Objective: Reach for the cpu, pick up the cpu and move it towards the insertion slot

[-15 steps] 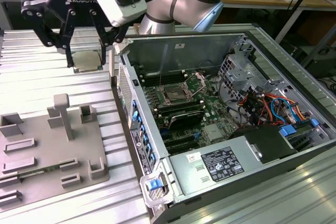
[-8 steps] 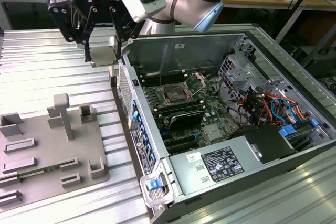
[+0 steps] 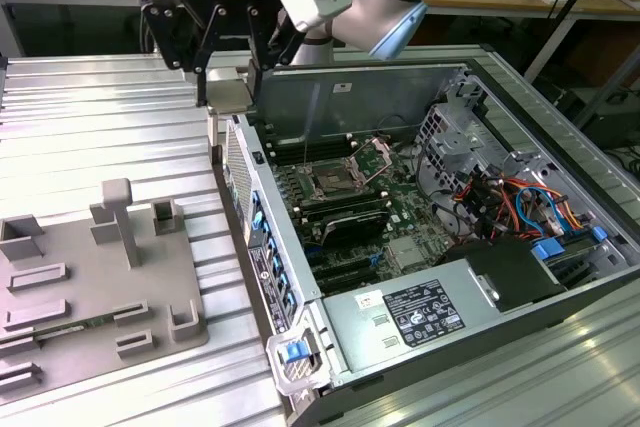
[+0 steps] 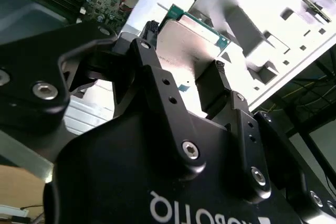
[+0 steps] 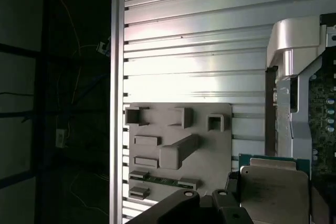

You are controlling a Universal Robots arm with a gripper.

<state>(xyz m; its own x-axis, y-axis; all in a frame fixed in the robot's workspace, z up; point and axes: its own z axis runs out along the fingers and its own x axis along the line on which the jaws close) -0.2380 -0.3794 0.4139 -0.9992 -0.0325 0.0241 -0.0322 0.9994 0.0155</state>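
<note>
— Where's the small flat silvery-topped square cpu (image 4: 189, 40)?

— Clamped between my jaws, on the black gripper (image 3: 228, 97), lifted off the desk.

— And the shiny metal-framed square insertion slot (image 3: 330, 183)?

— Below my jaws and off to the exterior view's right, inside the open computer case (image 3: 380, 97). The grey plastic fixture plate (image 3: 60, 332) lies well apart on the ribbed metal desk (image 3: 80, 127).

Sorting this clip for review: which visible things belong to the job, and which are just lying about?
Job:
cpu, clamped in the end effector
insertion slot on the motherboard

Lying about:
grey fixture plate
power supply label
drive cables
</note>
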